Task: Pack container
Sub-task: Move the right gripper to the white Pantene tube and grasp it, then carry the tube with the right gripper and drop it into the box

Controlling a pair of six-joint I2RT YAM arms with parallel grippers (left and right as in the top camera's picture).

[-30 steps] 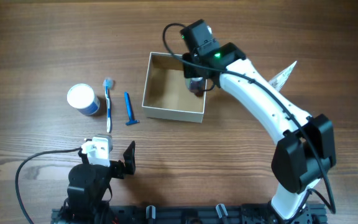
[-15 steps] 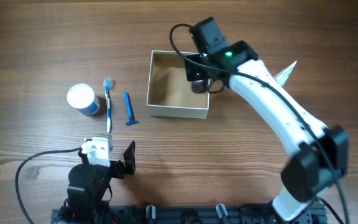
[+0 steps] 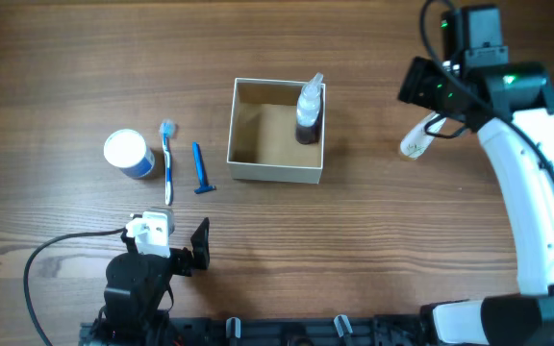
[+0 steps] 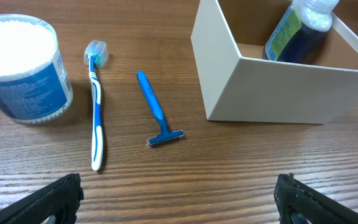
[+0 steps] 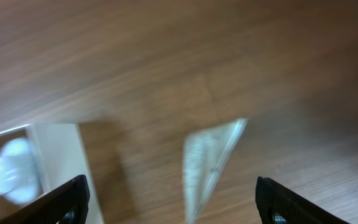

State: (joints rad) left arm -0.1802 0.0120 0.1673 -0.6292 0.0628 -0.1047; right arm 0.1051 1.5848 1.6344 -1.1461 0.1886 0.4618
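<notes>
The container [image 3: 275, 172] is a square white-walled box with a tan inside, at mid-table; it also shows in the left wrist view [image 4: 272, 87] and, blurred, in the right wrist view [image 5: 58, 165]. A dark bottle with a clear cap [image 3: 307, 112] stands inside it against the right wall [image 4: 298, 32]. A blue toothbrush [image 3: 168, 163] [image 4: 96, 109], a blue razor [image 3: 200, 169] [image 4: 156, 113] and a white-lidded blue jar [image 3: 129, 154] [image 4: 20, 65] lie left of the box. My right gripper [image 3: 425, 94] [image 5: 176, 202] is open and empty above a white tube [image 3: 416, 138] [image 5: 209, 165]. My left gripper [image 3: 174, 241] [image 4: 179, 199] is open and empty near the front edge.
The left arm's base and a black cable [image 3: 46, 255] sit at the front left. The right arm [image 3: 537, 192] runs along the right side. A black rail [image 3: 287, 332] lines the front edge.
My right gripper let go of the bottle, which now stands in the box. The gripper rose and moved right, over the white tube. The left arm has not moved.
</notes>
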